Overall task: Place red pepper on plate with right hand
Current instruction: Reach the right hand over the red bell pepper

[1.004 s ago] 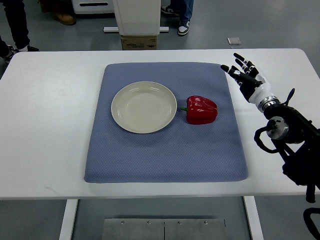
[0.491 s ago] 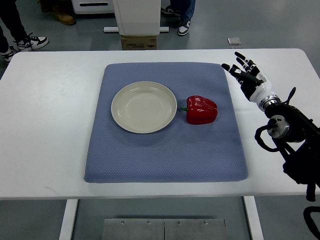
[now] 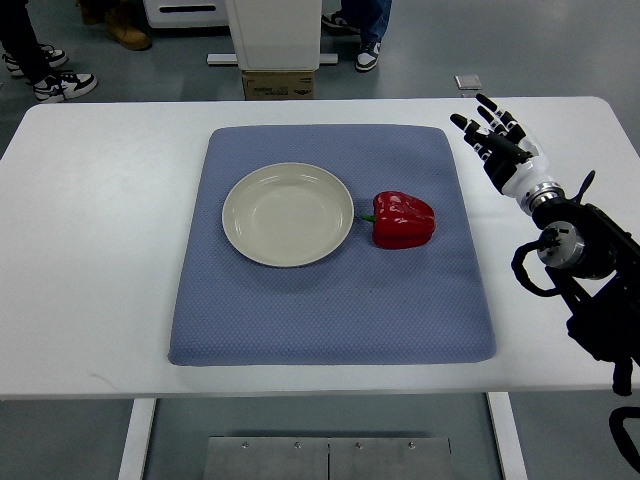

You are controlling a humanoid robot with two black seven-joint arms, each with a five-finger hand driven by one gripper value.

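R hand (image 3: 497,143) has drifted a bit right and toward table's far edge vs earlier frames; pepper and plate unmoved. Fingers spread, holding nothing, above white table (image 3: 100,200) just off blue mat's (image 3: 300,310) far-right corner. Red pepper (image 3: 404,219) lies on mat, well apart from hand, just beside cream plate's (image 3: 287,214) right rim; long axis left-right, green stem pointing at plate. No legible writing; box (image 3: 278,85) print beyond table too blurred.
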